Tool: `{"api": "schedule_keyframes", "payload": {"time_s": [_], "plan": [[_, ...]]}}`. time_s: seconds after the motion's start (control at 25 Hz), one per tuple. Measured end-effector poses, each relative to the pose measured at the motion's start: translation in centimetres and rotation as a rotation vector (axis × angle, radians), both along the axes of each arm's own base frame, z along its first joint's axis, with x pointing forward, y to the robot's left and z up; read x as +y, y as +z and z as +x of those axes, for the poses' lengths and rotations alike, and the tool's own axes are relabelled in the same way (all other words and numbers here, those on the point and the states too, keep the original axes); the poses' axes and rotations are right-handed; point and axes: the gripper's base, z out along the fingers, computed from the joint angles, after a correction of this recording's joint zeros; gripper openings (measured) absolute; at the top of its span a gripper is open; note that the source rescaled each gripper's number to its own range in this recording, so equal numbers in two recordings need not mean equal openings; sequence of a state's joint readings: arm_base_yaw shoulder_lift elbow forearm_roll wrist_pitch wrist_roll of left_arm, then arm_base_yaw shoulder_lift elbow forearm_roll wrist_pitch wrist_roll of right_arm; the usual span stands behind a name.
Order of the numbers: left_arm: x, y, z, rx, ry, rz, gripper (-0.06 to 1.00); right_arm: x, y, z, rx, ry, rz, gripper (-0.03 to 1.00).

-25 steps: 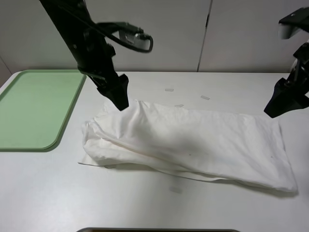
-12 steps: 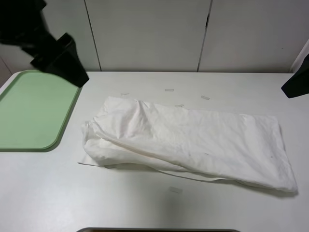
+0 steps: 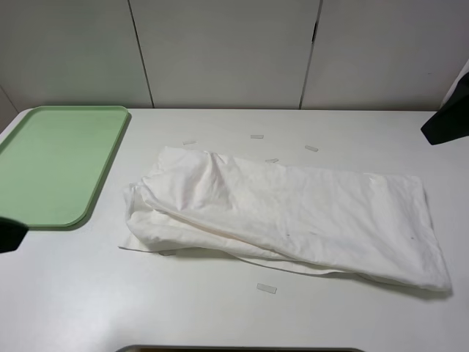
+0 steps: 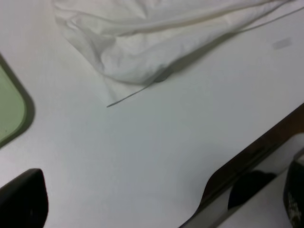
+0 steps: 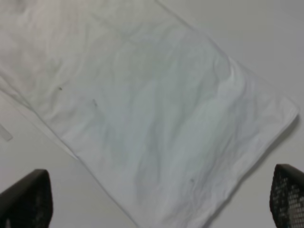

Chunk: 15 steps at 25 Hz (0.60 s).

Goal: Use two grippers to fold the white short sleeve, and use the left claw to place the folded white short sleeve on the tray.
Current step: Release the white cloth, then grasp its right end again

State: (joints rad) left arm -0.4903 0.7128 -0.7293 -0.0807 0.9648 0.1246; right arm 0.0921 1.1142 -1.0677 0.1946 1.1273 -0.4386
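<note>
The white short sleeve [image 3: 293,213] lies lengthwise left-to-right; left gripper [image 3: 9,235] near-left, right gripper [image 3: 447,121] far-right, both fingers [image 5: 23,202] open, empty.

Shirt: white short sleeve [image 5: 142,109] lies wrinkled on the tabletop [image 5: 266,38], one corner in view.
Gripper: right gripper [image 5: 156,197] over the cloth, jaws spread wide, black fingertips [image 5: 26,199] either side.
Tape: pale strip [image 5: 5,133] just beside the shirt's edge.
</note>
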Motion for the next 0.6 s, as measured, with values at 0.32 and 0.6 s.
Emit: {"api": "schedule_keyframes", "payload": {"time_s": [0.32, 0.6], "plan": [[4.2, -2.5, -7.0, -0.241, 0.081, -0.134, 0.99, 0.0, 0.0, 0.0, 0.0, -0.002, 0.006, 1.0], [6.3, -3.1, -9.8, -0.319, 0.182, -0.202, 0.99, 0.2, 0.0, 0.0, 0.002, -0.001, 0.023, 1.0]]}}
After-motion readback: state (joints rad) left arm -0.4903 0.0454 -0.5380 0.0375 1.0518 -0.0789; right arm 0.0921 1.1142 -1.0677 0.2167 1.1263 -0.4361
